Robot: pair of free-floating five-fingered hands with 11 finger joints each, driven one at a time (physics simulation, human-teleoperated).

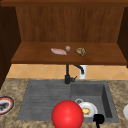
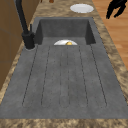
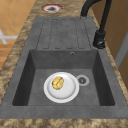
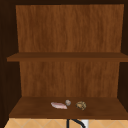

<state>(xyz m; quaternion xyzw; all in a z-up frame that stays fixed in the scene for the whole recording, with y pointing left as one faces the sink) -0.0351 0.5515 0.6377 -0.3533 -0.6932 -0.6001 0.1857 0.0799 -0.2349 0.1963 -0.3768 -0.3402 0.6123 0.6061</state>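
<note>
Hovering at lower right of the front view, right robot hand (image 1: 99,119) beside plate (image 1: 88,109); finger state cannot be told.

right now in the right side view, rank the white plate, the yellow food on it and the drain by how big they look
1. white plate
2. yellow food
3. drain, though only slightly smaller than the food

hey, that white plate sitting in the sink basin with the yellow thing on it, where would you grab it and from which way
Probably the near rim of the white plate, from above. It lies flat on the basin floor of the sink, so its sides are walled in. The yellow food sits left of centre and the drain is beside the far right rim. The right hand is out in front of the counter.
</note>
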